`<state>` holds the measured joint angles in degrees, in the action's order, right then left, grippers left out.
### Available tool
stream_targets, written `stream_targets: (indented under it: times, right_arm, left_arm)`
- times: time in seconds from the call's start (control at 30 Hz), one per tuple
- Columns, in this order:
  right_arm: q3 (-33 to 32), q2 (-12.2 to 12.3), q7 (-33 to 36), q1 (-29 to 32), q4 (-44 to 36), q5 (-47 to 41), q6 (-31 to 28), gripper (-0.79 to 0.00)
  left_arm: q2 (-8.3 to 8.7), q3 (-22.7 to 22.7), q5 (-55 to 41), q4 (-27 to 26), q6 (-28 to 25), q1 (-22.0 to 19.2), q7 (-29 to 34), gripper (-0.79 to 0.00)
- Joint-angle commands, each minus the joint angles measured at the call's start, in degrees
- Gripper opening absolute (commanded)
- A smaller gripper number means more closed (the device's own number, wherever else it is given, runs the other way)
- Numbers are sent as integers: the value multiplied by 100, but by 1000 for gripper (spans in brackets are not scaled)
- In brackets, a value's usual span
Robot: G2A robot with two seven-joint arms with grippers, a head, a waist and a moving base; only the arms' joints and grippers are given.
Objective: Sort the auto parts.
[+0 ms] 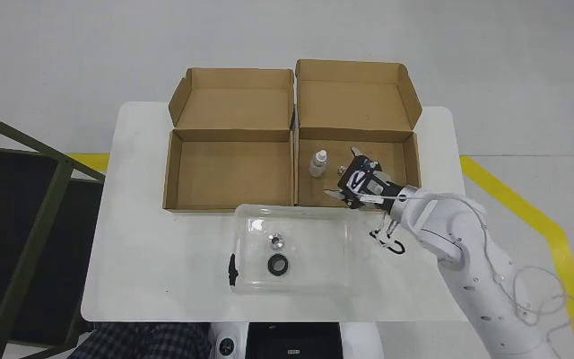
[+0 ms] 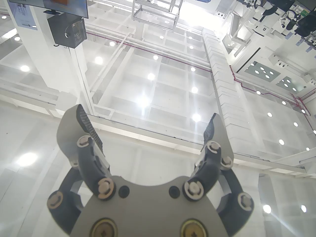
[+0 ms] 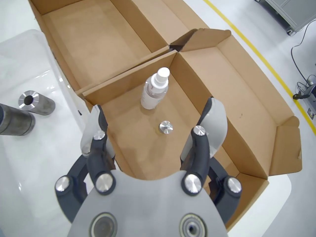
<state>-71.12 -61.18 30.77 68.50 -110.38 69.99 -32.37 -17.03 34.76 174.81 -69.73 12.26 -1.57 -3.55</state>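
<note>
Two open cardboard boxes stand side by side on the bench [image 1: 143,224], behind a clear tray [image 1: 334,269]. In the right box [image 1: 395,163] you see a white spray bottle [image 3: 155,88], standing, and near it a small silver disc [image 3: 166,127]. The right end effector [image 3: 154,103] hangs over the near side of that box, above the disc, its fingers spread and holding nothing. The left end effector [image 2: 147,111] points up at the ceiling, likewise spread and empty. In the tray you can count a silver cylinder [image 1: 277,240], a dark ring-shaped part [image 1: 279,264] just beside it, and a small black piece [image 1: 232,267] at the tray's left rim. Judge the sorting as partly done: two items lie in the right box, about three wait in the tray, and no part has yet gone into the left box [image 1: 229,170].
</note>
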Motion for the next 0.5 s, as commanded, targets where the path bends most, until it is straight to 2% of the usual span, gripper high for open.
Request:
stream_targets:
  times: [0.0,0.47]
  right_arm:
    - [-28,16,-17,127,-199,28,-66,-83]
    - [281,71,-182,770,-1031,397,-544,-58]
  left_arm:
    - [0,0,0,0,0,0,0,0]
    - [0,0,0,0,0,0,0,0]
